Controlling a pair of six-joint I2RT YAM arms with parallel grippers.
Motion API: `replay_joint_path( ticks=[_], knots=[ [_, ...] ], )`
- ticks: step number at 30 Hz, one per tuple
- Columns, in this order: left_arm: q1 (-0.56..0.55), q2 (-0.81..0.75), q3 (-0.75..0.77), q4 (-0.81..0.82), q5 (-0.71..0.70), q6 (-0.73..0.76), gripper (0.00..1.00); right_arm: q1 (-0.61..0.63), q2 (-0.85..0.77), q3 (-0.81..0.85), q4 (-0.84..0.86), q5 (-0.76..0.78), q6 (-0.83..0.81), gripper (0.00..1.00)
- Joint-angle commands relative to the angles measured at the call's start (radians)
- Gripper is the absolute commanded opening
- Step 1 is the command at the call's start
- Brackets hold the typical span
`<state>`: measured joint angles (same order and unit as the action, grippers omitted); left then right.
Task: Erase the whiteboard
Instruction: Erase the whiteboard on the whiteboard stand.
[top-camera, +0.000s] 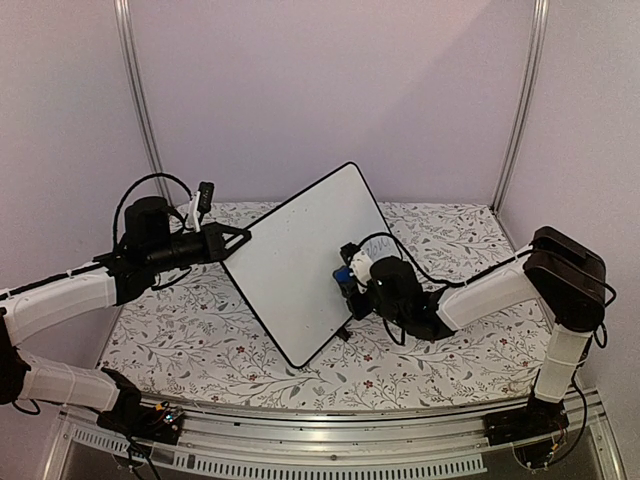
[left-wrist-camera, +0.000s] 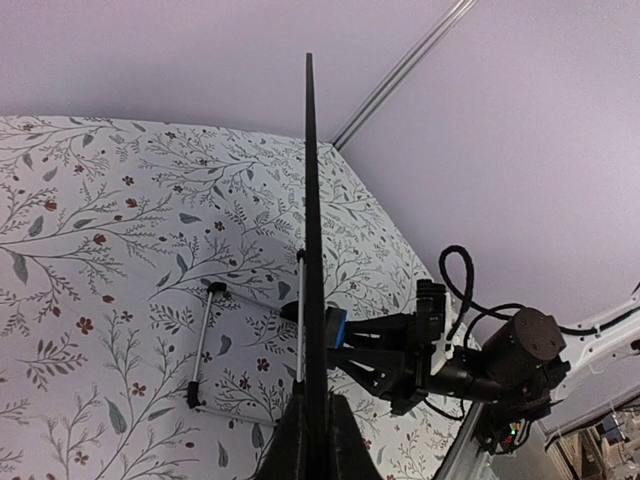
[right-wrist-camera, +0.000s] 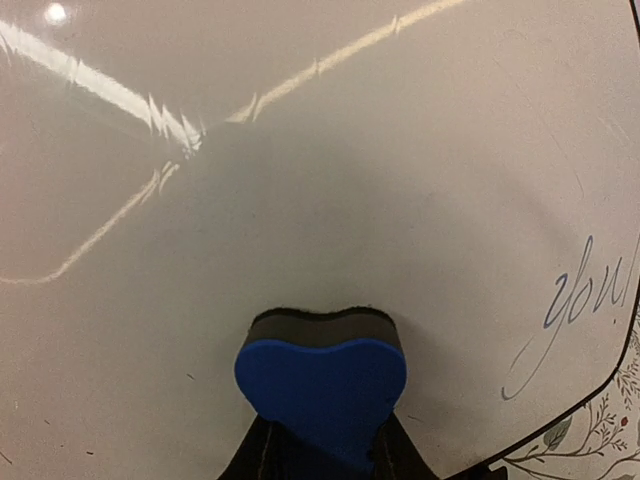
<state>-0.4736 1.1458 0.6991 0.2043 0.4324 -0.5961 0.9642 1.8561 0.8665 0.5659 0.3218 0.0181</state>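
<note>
Floral-print table (top-camera: 430, 350) in lower frame, lilac walls (top-camera: 330, 90) behind, whiteboard (top-camera: 295, 265) tilted at ctr, L gripper (top-camera: 235, 242) clamped on its left edge, R gripper (top-camera: 348, 280) clamped on blue eraser (right-wrist-camera: 320, 390) against board.

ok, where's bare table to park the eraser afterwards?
Near strip of the table in front of the whiteboard, and the back right corner. Crowded mid-table: left gripper clamps the board's edge, right gripper presses the eraser on its face.
</note>
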Motion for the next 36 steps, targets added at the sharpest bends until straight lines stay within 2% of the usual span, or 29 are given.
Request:
replay_joint_path(
  ticks=[1, 13, 25, 36],
  knots=[
    [-0.034, -0.002, 0.023, 0.037, 0.125, 0.041, 0.00, 0.028, 0.025, 0.028, -0.031, -0.017, 0.044, 0.00],
    [-0.033, 0.005, 0.023, 0.040, 0.126, 0.038, 0.00, 0.128, 0.002, 0.020, -0.133, -0.037, 0.054, 0.00],
    [-0.034, 0.007, 0.025, 0.039, 0.127, 0.037, 0.00, 0.258, 0.050, 0.108, -0.196, -0.012, 0.045, 0.00],
    [-0.033, 0.001, 0.025, 0.039, 0.133, 0.035, 0.00, 0.246, 0.047, 0.068, -0.193, 0.095, 0.057, 0.00]
  ],
)
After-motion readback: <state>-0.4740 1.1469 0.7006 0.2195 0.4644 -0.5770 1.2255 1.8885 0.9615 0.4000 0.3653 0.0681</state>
